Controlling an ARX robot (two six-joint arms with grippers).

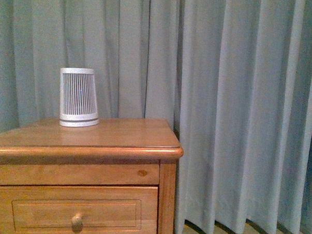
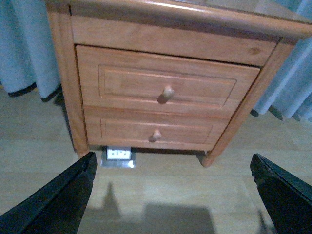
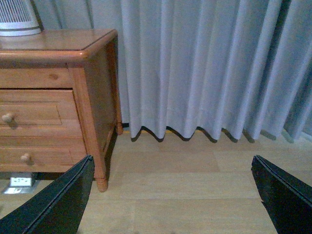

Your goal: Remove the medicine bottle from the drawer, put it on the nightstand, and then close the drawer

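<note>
The honey-coloured nightstand (image 1: 119, 138) stands before grey curtains. Its upper drawer (image 1: 74, 212) is shut, its round knob (image 2: 168, 92) facing out, with the drawer (image 2: 165, 83) above a matching lower one (image 2: 156, 129). The medicine bottle is hidden. My left gripper (image 2: 170, 195) hangs open over the floor in front of the nightstand, well short of the knob, with nothing between its black fingers (image 2: 58, 197). My right gripper (image 3: 170, 195) is open too, over bare floor to the right of the nightstand (image 3: 92, 97). Neither gripper shows in the front view.
A white ribbed cone-shaped device (image 1: 79, 98) stands at the back left of the nightstand top. Grey curtains (image 1: 239, 100) hang to the floor behind and to the right. A metal floor socket plate (image 2: 118, 156) lies under the nightstand's front edge. Light wooden floor (image 3: 185, 180) stretches to the right.
</note>
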